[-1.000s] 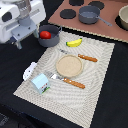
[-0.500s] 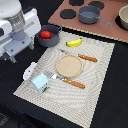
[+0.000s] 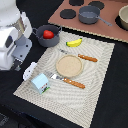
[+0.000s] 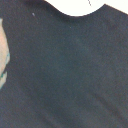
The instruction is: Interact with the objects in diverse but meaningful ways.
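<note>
The red tomato (image 3: pixel 48 34) is seen lying inside the grey two-handled pot (image 3: pixel 41 40), which stands on the dark bench (image 3: pixel 115 90) just off the far corner of the striped beige placemat (image 3: pixel 95 82), toward the exterior view's left. The yellow banana (image 3: pixel 74 43) is laid on the placemat's far edge, near the pot but apart from it. The pale blue-white carton (image 3: pixel 41 83), marked with green, stands at the placemat's near corner on the exterior view's left, and the small flat white piece (image 3: pixel 28 70) is found just beside it, at the mat's edge.

A round tan plate (image 3: pixel 68 65) is set in the middle of the placemat, with one wooden-handled utensil (image 3: pixel 87 58) on its far side and another (image 3: pixel 73 83) on its near side.

The white robot arm (image 3: pixel 12 37) is seen at the exterior view's left, above the bench and close to the flat white piece. In the wrist view blurred dark surface is shown; the hand is wide open, and nothing is held.

A board (image 3: pixel 107 32) with dark burners is placed beyond the placemat, carrying a grey saucepan (image 3: pixel 89 14).
</note>
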Motion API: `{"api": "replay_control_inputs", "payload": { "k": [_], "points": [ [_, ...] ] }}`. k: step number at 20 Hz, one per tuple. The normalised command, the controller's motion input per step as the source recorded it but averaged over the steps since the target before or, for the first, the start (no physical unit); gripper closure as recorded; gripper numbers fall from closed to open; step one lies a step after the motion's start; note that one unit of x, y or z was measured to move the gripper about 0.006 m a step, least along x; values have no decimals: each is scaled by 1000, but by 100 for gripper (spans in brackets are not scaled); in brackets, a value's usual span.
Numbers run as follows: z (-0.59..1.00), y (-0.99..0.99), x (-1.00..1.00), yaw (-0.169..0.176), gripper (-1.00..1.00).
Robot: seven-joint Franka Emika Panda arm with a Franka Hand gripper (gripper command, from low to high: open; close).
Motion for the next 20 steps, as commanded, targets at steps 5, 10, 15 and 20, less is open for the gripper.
{"api": "replay_control_inputs", "payload": {
  "k": [5,10,15,20],
  "points": [
    [-74,-225,71,195,-100],
    [-68,-45,72,122,-100],
    [-99,0,194,3,-100],
    [-122,1,279,0,-100]
  ]
}}
